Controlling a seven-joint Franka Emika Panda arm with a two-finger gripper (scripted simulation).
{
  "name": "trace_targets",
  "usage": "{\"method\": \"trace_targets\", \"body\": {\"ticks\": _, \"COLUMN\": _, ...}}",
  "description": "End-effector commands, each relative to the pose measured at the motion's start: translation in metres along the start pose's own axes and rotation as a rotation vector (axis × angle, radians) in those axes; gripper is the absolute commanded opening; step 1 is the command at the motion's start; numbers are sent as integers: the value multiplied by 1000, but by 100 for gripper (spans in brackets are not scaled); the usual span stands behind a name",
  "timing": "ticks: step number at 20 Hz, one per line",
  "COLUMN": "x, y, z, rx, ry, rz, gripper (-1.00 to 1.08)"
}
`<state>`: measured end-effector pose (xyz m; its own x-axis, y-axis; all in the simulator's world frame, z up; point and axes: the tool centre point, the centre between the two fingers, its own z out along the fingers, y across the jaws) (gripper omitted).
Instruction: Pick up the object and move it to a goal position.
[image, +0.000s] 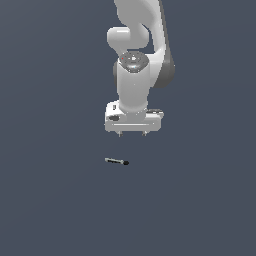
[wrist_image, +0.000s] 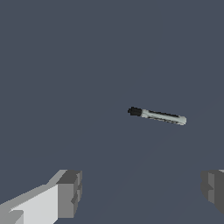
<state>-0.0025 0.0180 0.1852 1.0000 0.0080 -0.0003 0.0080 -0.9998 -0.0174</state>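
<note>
Stick (image: 116, 161): a tiny, thin grey rod with a rounded black tip, smooth, with a faint dark stripe along its side in the wrist view (wrist_image: 158, 116). It is about as long as the gap between the fingers.
Where it lies: flat on the tabletop (image: 50, 200), nearly level across the exterior view, black tip toward 3 o'clock and grey end toward 9 o'clock. It sits at about 6 o'clock from the hand, slightly toward 7, well apart from it and touching nothing else.
Tabletop: one plain, matte slate-blue surface with no seams or marks.
Arm: glossy white rounded casings with grey joints, pointing straight down.
Gripper (image: 132, 134): a blocky white hand; only two short dark finger stubs show under it in the exterior view.
Fingers (wrist_image: 69, 194): squared grey blocks with flat, faceted faces, seen at both edges of the wrist view.
Jaws: spread wide, holding nothing and touching nothing, hanging clear above the tabletop.
</note>
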Motion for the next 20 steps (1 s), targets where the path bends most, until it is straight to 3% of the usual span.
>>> {"method": "trace_targets", "body": {"ticks": 1, "x": 0, "y": 0, "z": 0, "rx": 0, "ry": 0, "rz": 0, "gripper": 100}}
{"method": "trace_targets", "body": {"ticks": 11, "x": -5, "y": -30, "z": -6, "rx": 15, "ry": -10, "rz": -19, "gripper": 100}}
{"method": "trace_targets", "body": {"ticks": 20, "x": -4, "y": -27, "z": -4, "rx": 13, "ry": -10, "rz": -43, "gripper": 100}}
